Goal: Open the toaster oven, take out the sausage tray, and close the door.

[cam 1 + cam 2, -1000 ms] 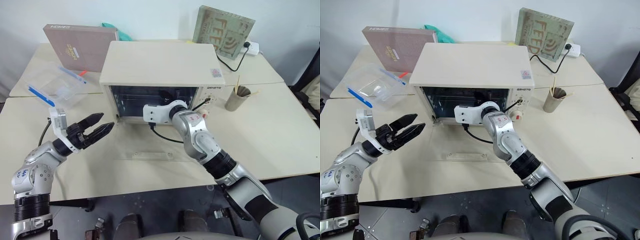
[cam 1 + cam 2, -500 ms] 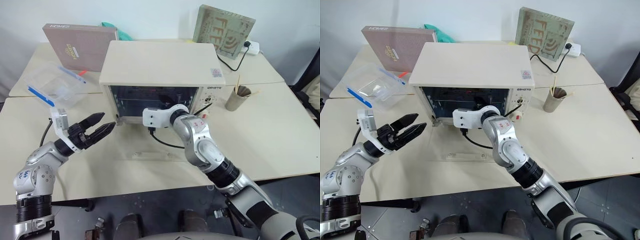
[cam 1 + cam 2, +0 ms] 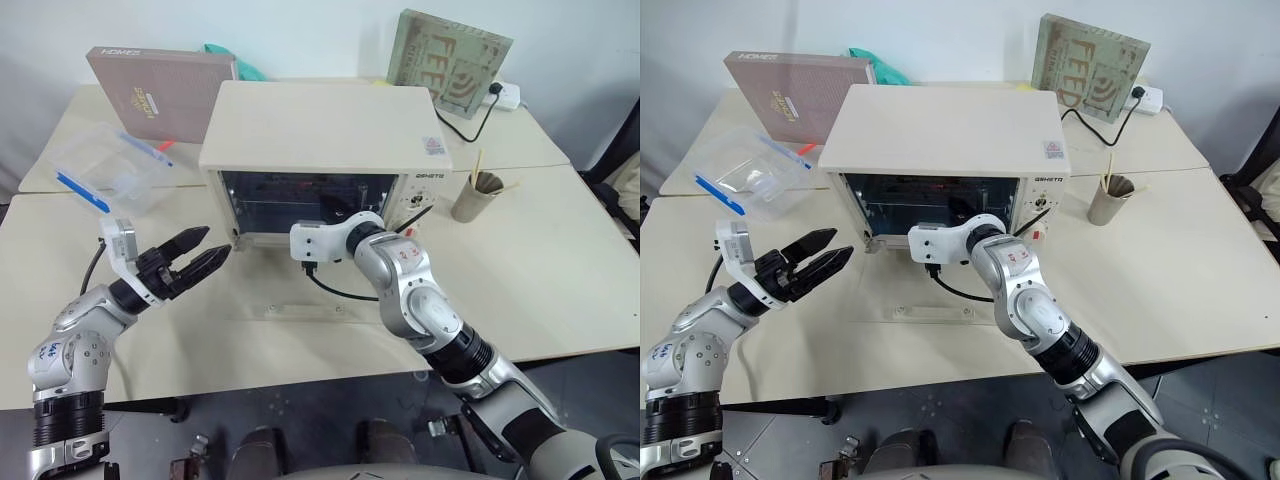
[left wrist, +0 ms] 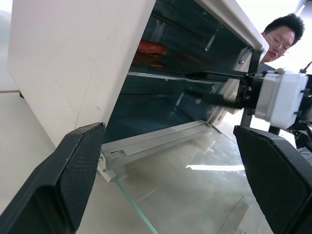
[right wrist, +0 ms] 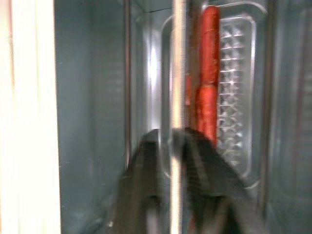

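Two end effectors, unequal reach: right end effector inside the toaster oven, closing on the sausage tray rim, tray stretching lengthwise straight ahead. Left end effector fully spread, empty, off beside the oven over the tabletop, tray well to its right.

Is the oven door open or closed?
Open. The door lies flat on the table in front of the toaster oven, and the right tool reaches inside, where the sausage tray sits.

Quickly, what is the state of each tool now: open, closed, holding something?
Left tool: open, holding nothing, beside the toaster oven.
Right tool: slightly open, closing on the front rim of the sausage tray inside the oven, not yet holding it.
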`<state>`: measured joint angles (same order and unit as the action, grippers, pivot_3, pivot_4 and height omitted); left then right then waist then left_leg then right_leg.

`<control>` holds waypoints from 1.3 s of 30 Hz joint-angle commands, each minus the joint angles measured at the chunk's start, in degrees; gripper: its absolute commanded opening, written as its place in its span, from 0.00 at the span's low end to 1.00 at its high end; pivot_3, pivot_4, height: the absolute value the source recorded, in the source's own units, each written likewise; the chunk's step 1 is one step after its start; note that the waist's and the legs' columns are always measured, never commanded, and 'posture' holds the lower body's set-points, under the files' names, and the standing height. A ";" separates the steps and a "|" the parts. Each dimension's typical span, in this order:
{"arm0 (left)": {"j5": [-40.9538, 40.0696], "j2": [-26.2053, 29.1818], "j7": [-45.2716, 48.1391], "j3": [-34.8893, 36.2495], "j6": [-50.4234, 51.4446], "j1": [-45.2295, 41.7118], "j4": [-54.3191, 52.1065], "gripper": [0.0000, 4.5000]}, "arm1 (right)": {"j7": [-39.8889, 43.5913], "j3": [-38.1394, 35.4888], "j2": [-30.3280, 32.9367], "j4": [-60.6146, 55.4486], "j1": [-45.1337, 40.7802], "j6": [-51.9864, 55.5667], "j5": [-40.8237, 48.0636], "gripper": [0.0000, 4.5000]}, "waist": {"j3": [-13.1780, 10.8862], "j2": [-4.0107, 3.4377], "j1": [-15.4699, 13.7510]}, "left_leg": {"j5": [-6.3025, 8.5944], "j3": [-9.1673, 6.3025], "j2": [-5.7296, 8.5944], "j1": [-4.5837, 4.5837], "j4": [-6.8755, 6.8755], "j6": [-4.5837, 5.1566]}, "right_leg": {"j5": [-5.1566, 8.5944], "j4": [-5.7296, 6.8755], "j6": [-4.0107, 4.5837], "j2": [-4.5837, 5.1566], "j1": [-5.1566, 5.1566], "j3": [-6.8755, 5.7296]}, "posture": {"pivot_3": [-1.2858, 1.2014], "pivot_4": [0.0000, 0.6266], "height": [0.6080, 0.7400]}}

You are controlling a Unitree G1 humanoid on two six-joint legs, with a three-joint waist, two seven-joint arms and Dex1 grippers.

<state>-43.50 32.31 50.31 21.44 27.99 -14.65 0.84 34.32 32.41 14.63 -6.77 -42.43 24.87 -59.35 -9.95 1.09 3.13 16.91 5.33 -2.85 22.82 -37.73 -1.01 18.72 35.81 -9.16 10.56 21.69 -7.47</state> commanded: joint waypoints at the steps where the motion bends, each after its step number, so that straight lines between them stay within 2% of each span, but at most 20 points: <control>1: -0.45 0.15 0.13 0.91 -0.70 0.30 -1.35 1.00 | 0.50 -0.36 -0.37 -1.78 1.07 0.08 -1.28 0.06 | 0.00 0.00 -0.01 | 0.00 0.00 0.00 0.00 0.00 0.00 | 0.00 -0.01 0.00 0.00 0.00 0.00 | 0.52 0.24 1.00; 14: -0.49 -0.10 -0.15 0.70 -0.63 0.14 -1.31 1.00 | 0.70 -1.51 -0.24 -3.65 1.73 -0.64 -2.28 0.06 | 0.00 0.00 -0.06 | 0.00 0.01 0.00 0.00 -0.01 0.00 | 0.00 -0.02 0.00 0.00 0.00 0.01 | 0.52 0.24 1.00; 36: 0.13 0.94 1.39 -0.35 0.12 -2.35 1.42 1.00 | 5.38 -5.72 3.47 -13.14 8.57 -3.05 -3.29 0.06 | 0.00 0.00 -1.38 | 0.00 0.01 0.01 0.10 -0.01 0.01 | 0.00 -0.20 0.00 0.00 0.00 -0.04 | 0.52 0.24 1.00; 37: 0.25 0.90 1.43 -0.51 0.08 -2.58 1.60 1.00 | 5.42 -5.76 3.31 -12.99 8.72 -2.96 -3.44 0.03 | 0.00 0.00 -1.43 | 0.00 0.02 0.01 0.11 -0.02 0.01 | 0.00 -0.20 0.00 -0.01 0.00 -0.03 | 0.52 0.24 1.00; 39: 0.38 0.81 1.54 -0.73 0.03 -3.03 1.94 1.00 | 5.38 -5.82 3.01 -12.65 8.73 -2.82 -3.78 0.03 | 0.00 0.00 -1.47 | 0.00 0.02 0.01 0.11 -0.04 0.01 | 0.00 -0.20 0.00 0.00 0.00 -0.03 | 0.52 0.24 1.00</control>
<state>-43.24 32.45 51.23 20.76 28.26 -16.91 3.15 39.36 27.49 17.94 -17.80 -34.13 21.79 -62.11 -9.96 1.09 1.66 16.91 5.35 -2.84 22.93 -37.78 -1.01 18.72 35.61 -9.16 10.56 21.68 -7.50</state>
